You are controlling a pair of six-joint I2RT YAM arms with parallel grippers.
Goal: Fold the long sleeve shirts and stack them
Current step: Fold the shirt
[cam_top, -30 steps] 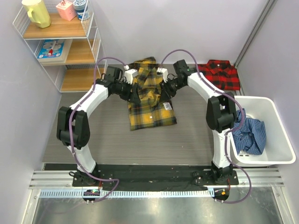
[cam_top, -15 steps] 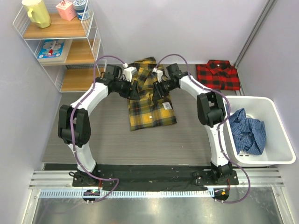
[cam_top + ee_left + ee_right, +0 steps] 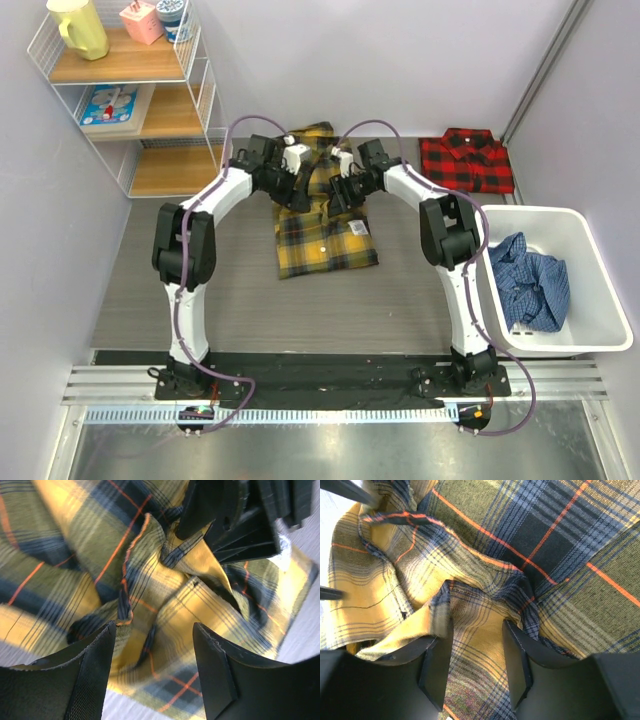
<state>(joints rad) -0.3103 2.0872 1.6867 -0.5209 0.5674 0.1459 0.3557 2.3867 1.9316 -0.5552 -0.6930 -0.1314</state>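
Note:
The yellow plaid long sleeve shirt (image 3: 325, 245) lies on the grey table, folded narrow, its upper part bunched. Both grippers meet over that bunched part. My left gripper (image 3: 303, 190) is open, and in its wrist view the fingers (image 3: 95, 675) stand wide apart just above rumpled yellow cloth (image 3: 150, 605). My right gripper (image 3: 338, 192) is open too. A fold of the shirt (image 3: 475, 630) lies loose between its fingers (image 3: 517, 665), and an edge drapes over the left one. The red-and-black long sleeve shirt (image 3: 467, 162) lies folded at the back right.
A white bin (image 3: 600, 330) holding a crumpled blue shirt (image 3: 535, 290) stands at the right. A wire shelf unit (image 3: 140, 100) with a yellow jug and small items fills the back left corner. In the left wrist view the right gripper's black body (image 3: 235, 520) is close.
Both grippers have moved inward over the yellow shirt's upper middle and now nearly meet. The right gripper's jaws have spread apart, and the cloth sits loose between them.

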